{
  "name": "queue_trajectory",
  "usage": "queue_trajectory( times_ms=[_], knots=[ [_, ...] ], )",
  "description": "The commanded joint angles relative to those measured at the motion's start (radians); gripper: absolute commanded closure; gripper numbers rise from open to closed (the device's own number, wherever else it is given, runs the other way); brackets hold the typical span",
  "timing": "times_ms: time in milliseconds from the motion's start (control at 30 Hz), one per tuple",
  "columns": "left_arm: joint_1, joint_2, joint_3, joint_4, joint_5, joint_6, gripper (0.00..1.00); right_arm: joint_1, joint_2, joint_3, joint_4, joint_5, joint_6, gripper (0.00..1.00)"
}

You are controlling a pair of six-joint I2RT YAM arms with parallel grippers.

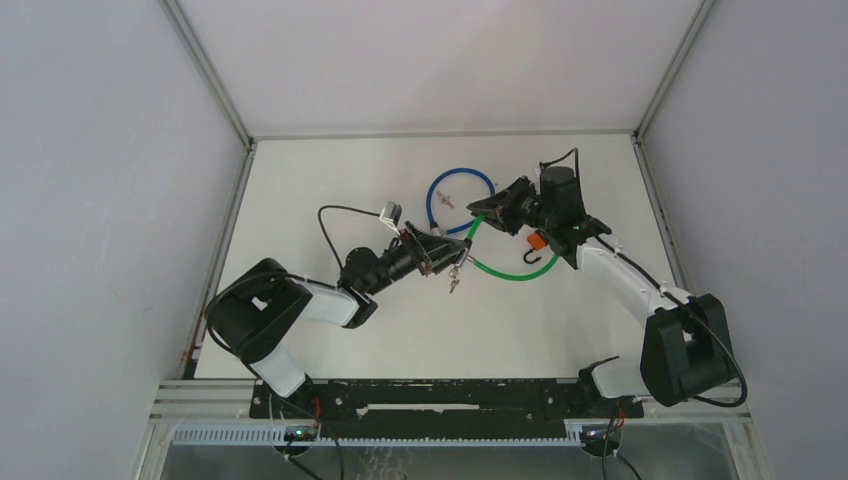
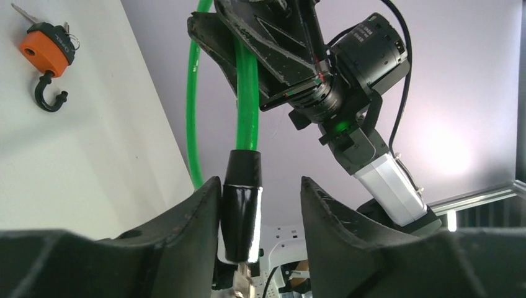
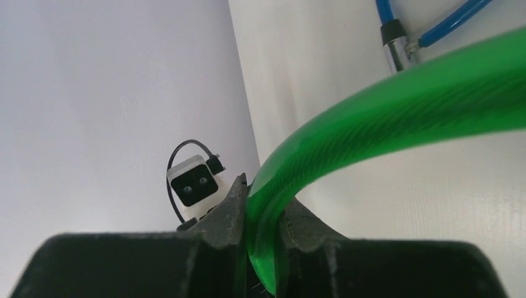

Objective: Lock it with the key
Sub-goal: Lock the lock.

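Here, the white table carries everything, with both arms reaching in over its middle. The left arm stretches to the right and the right arm bends to the left, so the two grippers face each other, near but apart.

The green cable runs between them. From the right gripper it sweeps down in a curve over the table. That gripper is clamped on it, with both fingers pressed against the green sheath.

The cable's black end, which has a bright metal band, stands between the fingers of the left gripper. These jaws stand apart: the black end leans on one finger, and a clear gap shows between it and the other.

A blue cable lies looped on the table beyond the grippers, towards the far edge, and its metal end piece rests on the surface.

An orange padlock sits on the table close by the right gripper, clear of both sets of fingers. Its black shackle shows as an open hook, and a key pokes out of the other side of the body.

A small bunch of keys hangs just below the left gripper; whether one sits in the black end I cannot tell.
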Motion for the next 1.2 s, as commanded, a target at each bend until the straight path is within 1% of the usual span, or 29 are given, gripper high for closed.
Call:
queue_trajectory(
  times_ms=[0,33,100,167,200,233,267,467,633,767,867,900,933,1000,1067,1133,1167],
  knots=[
    [0.011,-0.009,-0.021,0.090,-0.026,0.003,0.42,-0.018,-0.049,0.014,-0.028,0.044,-0.025,1.00],
    [0.010,-0.008,-0.023,0.089,-0.029,0.006,0.37,-0.020,-0.046,0.015,-0.033,0.041,-0.026,1.00],
    [0.012,-0.008,-0.031,0.091,-0.043,0.010,0.24,-0.025,-0.044,0.015,-0.048,0.038,-0.031,1.00],
    [0.011,-0.019,-0.043,0.090,-0.054,0.031,0.18,-0.030,-0.045,0.014,-0.060,0.042,-0.033,1.00],
    [0.012,-0.025,-0.050,0.089,-0.061,0.043,0.08,-0.034,-0.046,0.014,-0.063,0.042,-0.035,1.00],
    [0.011,-0.032,-0.058,0.089,-0.074,0.053,0.04,-0.037,-0.047,0.014,-0.067,0.044,-0.034,1.00],
    [0.013,-0.038,-0.068,0.089,-0.083,0.061,0.02,-0.042,-0.049,0.014,-0.068,0.047,-0.035,1.00],
    [0.029,-0.072,-0.160,0.085,-0.147,0.093,0.00,-0.073,-0.058,0.014,-0.062,0.044,-0.026,1.00],
    [0.012,-0.160,-0.222,-0.023,-0.217,0.172,0.00,-0.086,-0.076,0.000,-0.060,0.084,-0.007,1.00],
    [-0.032,-0.302,-0.221,-0.228,-0.303,0.258,0.01,-0.092,-0.077,-0.016,-0.042,0.102,0.027,1.00],
    [-0.035,-0.391,-0.149,-0.433,-0.258,0.375,0.01,-0.092,-0.085,-0.038,-0.025,0.121,0.078,1.00],
    [-0.042,-0.414,-0.133,-0.464,-0.248,0.427,0.01,-0.091,-0.090,-0.046,-0.025,0.132,0.095,1.00],
    [-0.052,-0.450,-0.128,-0.505,-0.269,0.458,0.00,-0.090,-0.096,-0.054,-0.029,0.143,0.115,1.00],
    [-0.058,-0.493,-0.119,-0.579,-0.309,0.483,0.00,-0.091,-0.112,-0.073,-0.010,0.156,0.167,1.00],
    [-0.059,-0.514,-0.098,-0.634,-0.308,0.516,0.00,-0.091,-0.126,-0.078,0.001,0.175,0.198,1.00],
    [-0.059,-0.509,-0.081,-0.652,-0.288,0.521,0.01,-0.089,-0.128,-0.078,0.015,0.178,0.217,1.00],
    [-0.058,-0.502,-0.076,-0.645,-0.273,0.515,0.04,-0.087,-0.127,-0.078,0.042,0.177,0.227,1.00]
  ],
)
